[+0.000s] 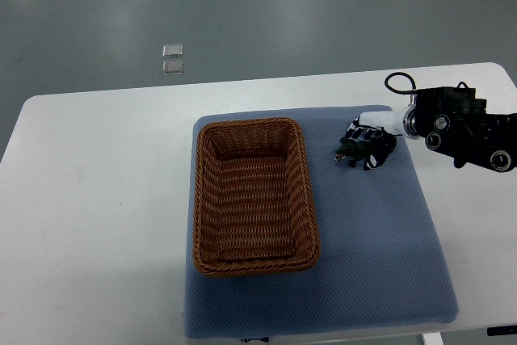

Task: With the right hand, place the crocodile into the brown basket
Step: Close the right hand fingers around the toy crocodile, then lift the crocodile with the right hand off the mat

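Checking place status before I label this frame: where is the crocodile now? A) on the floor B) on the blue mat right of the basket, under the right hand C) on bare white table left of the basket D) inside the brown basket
B: the crocodile lies on the blue mat to the right of the brown basket, with the right hand on it; the basket holds nothing.

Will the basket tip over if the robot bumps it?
Probably not. The brown basket looks wide and low, sitting flat on the blue mat. It seems empty and woven, so likely light; a bump might slide it instead.
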